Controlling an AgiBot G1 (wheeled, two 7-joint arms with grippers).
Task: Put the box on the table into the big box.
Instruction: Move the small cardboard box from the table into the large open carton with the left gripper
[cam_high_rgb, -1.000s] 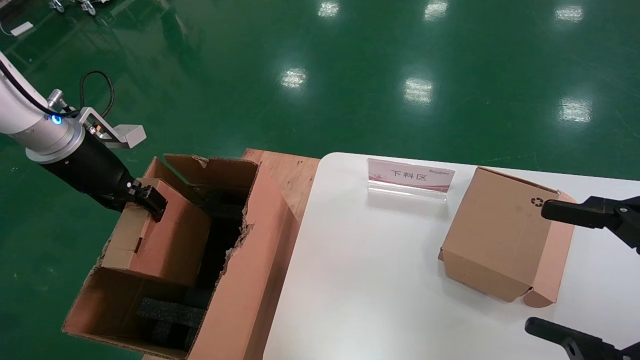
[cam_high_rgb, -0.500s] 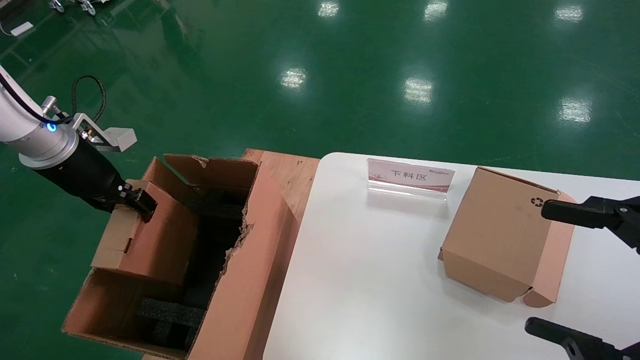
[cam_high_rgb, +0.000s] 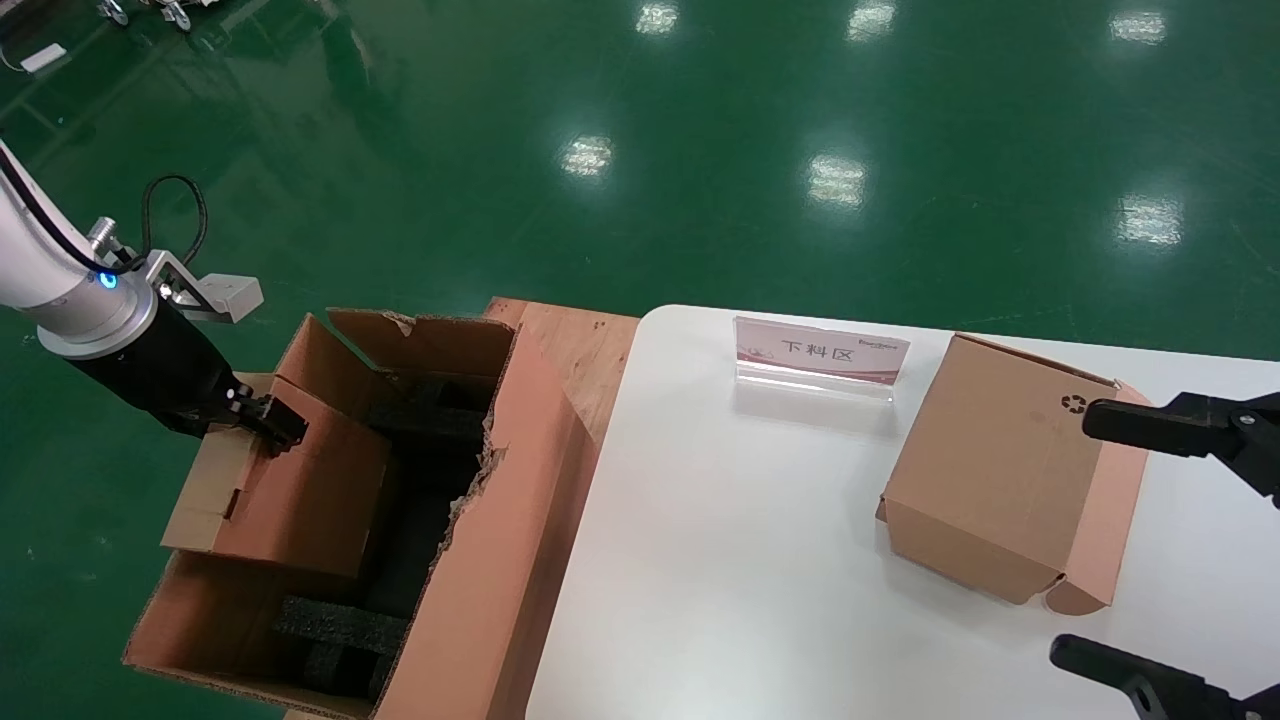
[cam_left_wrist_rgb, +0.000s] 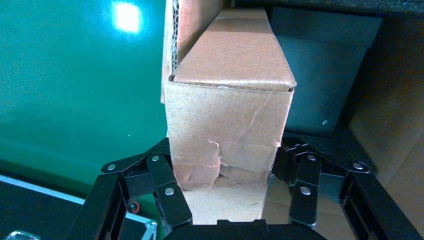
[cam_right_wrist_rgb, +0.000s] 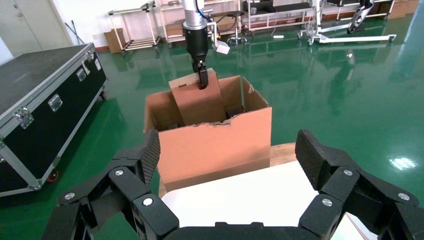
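Left wrist view: left hand (cam_left_wrist_rgb: 225, 200) clamps creased, torn-faced cardboard box (cam_left_wrist_rgb: 227, 120), seemingly tilted over ragged corrugated big box (cam_high_rgb: 480, 560); right hand (cam_right_wrist_rgb: 230, 165) spread.

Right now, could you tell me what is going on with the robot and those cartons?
The left gripper is shut on the box, holding it at the far-left rim of the big box, partly above the black foam blocks. The right gripper is open beside the carton with the recycling symbol on the white table.
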